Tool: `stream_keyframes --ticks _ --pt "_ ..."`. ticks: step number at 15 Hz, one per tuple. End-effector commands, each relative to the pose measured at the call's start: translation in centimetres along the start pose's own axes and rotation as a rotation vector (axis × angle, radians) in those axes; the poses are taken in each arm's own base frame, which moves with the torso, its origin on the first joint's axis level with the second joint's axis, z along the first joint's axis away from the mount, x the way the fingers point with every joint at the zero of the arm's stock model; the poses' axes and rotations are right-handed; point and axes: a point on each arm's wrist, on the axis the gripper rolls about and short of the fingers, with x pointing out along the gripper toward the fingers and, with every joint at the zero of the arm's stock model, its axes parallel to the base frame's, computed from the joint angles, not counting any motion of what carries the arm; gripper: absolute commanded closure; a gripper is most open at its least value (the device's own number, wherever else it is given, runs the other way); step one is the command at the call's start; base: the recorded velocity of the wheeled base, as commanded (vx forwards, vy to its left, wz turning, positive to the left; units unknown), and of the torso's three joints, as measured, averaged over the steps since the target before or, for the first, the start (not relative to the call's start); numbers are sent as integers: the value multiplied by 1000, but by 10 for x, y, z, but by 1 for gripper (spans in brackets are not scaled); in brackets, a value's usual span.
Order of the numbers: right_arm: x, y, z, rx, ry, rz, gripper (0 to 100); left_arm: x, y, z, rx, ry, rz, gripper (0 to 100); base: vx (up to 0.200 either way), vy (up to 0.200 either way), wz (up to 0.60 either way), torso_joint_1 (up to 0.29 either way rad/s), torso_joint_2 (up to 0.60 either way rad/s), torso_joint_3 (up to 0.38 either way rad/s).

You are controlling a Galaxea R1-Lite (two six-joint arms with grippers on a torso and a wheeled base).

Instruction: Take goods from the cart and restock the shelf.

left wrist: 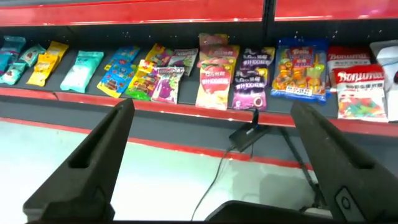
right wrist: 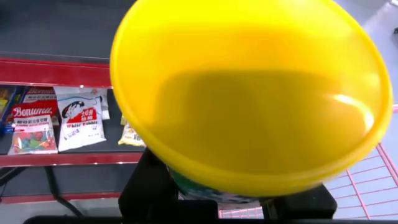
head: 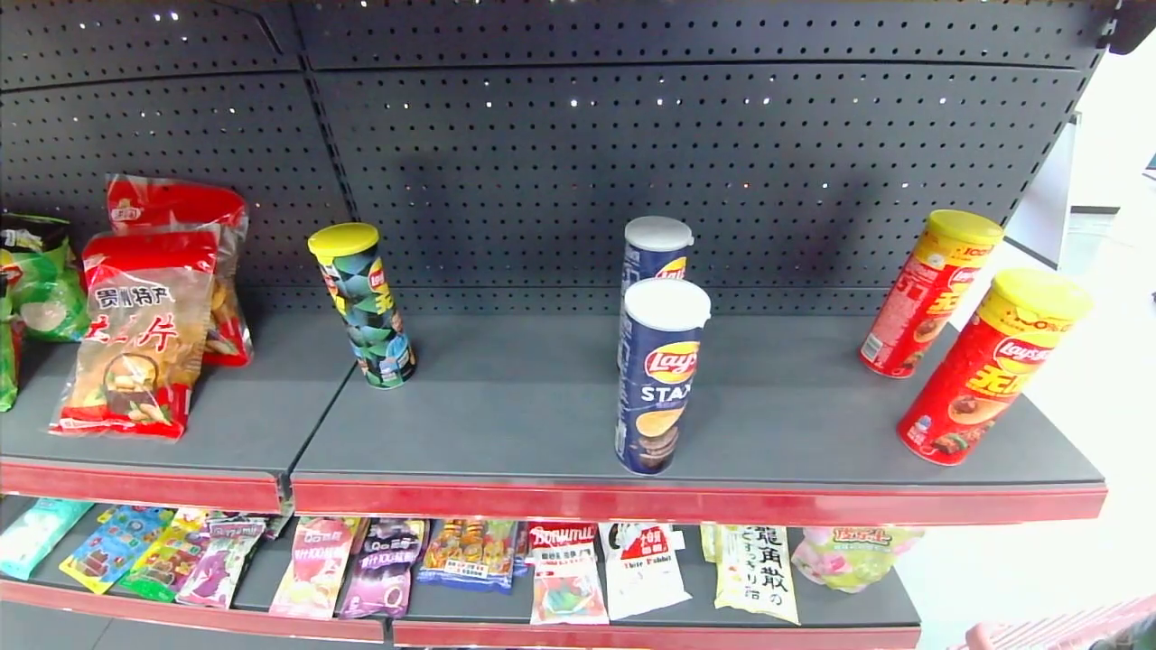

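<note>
The shelf [head: 506, 406] carries upright chip cans [head: 664, 379]. Low, facing its near snack packets [left wrist: 214, 78], the left gripper [left wrist: 212, 109] hangs level with fingers spread wide. The right gripper [right wrist: 224, 194] clamps a yellow-lidded can [right wrist: 249, 93] beside the cart [right wrist: 373, 180].

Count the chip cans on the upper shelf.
5: green can left; front blue can, rear blue can middle; front red can, rear red can right. None looks hidden.

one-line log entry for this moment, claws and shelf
left claw: open, empty | right claw: shut on yellow-lidded can | upper shelf: five cans standing
</note>
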Motion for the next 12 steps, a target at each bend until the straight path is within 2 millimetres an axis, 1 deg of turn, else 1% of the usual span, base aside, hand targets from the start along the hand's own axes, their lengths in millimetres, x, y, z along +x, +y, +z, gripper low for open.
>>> stream_keyframes --ticks 1,11,12 --pt "-4 -1 -1 10 -31 -5 100 -2 0 -4 -12 -23 -7 0 0 0 0 0 0 0" --pt "-5 -1 -6 11 -30 -4 100 -1 -1 -4 -31 -23 -18 0 0 0 0 0 0 0" --pt "-5 -1 -6 8 -26 -3 100 -1 -1 -4 -31 -23 -22 0 0 200 0 7 2 2"
